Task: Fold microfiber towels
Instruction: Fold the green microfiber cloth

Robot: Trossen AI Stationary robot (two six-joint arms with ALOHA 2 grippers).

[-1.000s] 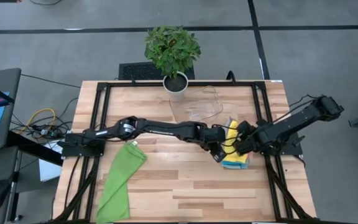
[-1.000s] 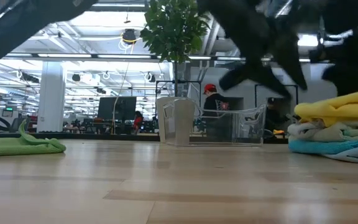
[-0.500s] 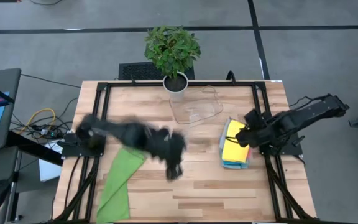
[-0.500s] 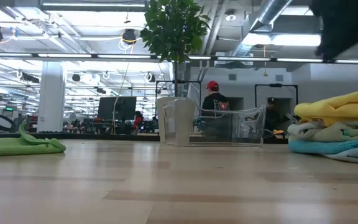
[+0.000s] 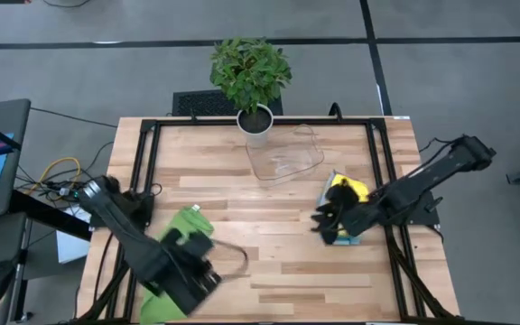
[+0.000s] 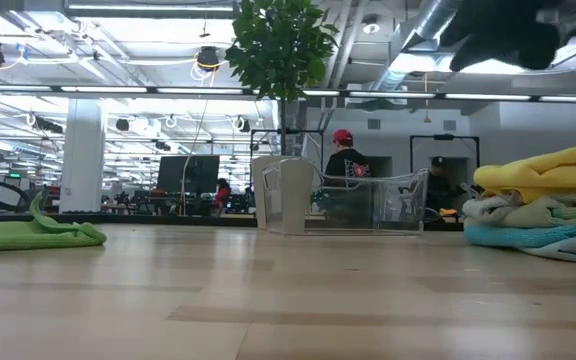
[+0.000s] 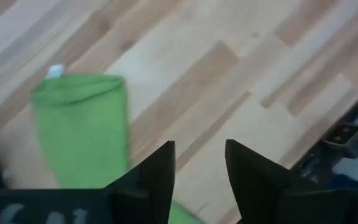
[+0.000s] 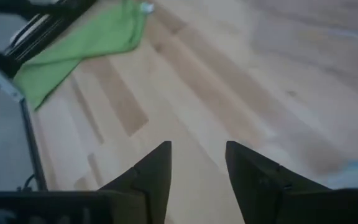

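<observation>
Wooden slatted table top (image 5: 269, 253) is where it's all laid out: a long rumpled bright green microfiber towel (image 5: 171, 262) is seen at the near left corner, and a small folded stack of towels (image 6: 548, 215), yellow on top of grey and teal, is parked near the right edge. Left gripper (image 7: 199, 163) is hung over the green towel with fingers parted and nothing pinched. Right gripper (image 8: 197, 163) is held just left of the stack, fingers spread and empty too.
</observation>
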